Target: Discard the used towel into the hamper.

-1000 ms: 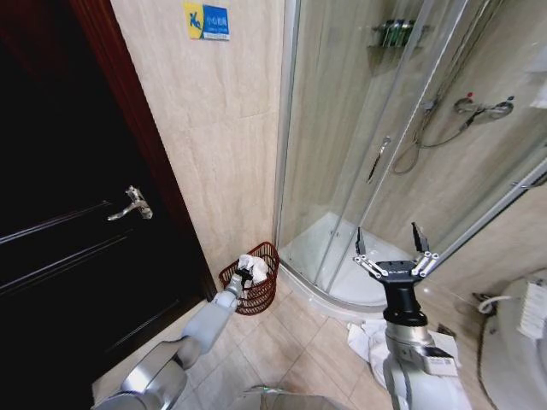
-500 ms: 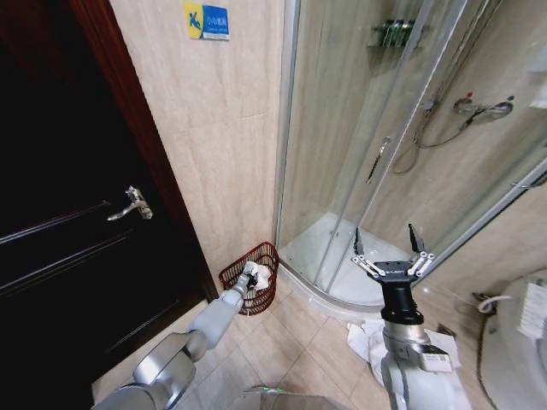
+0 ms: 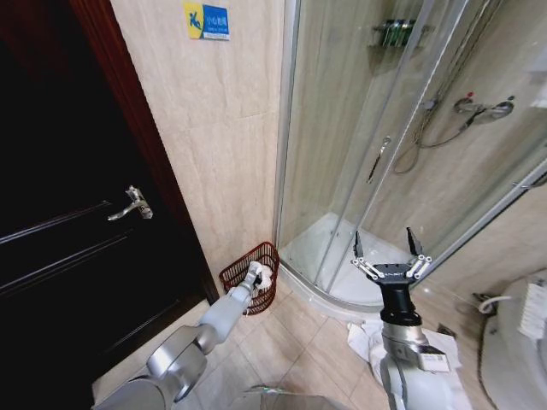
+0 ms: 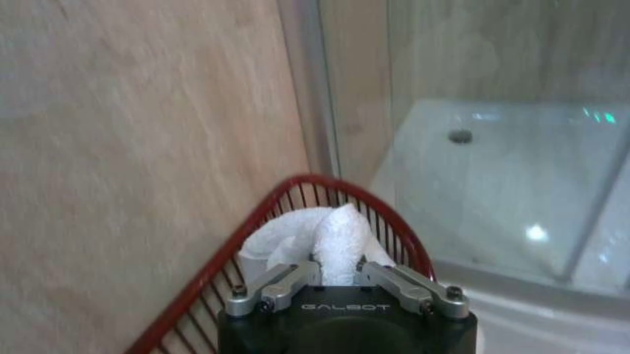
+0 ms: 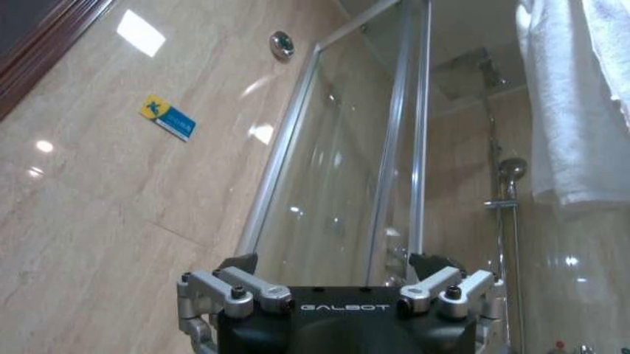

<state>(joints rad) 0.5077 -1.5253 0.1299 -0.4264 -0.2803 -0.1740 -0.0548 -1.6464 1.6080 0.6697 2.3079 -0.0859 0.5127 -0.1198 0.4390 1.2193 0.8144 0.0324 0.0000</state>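
Observation:
The hamper, a red-brown openwork basket, stands on the floor against the tiled wall, between the door and the shower. My left gripper reaches down into it. In the left wrist view the white towel bulges up between the fingers of the left gripper, which is shut on it, and the cloth lies inside the hamper rim. My right gripper is held upright in front of the shower base, open and with nothing in it. It also shows as the right gripper against the glass.
A dark door with a metal handle fills the left. The glass shower enclosure stands just right of the hamper. More white cloth lies on the floor by my right arm. A white towel hangs high up.
My left arm has stretched forward and down, carrying the towel from above the hamper's rim to inside it. The right gripper has sunk slightly.

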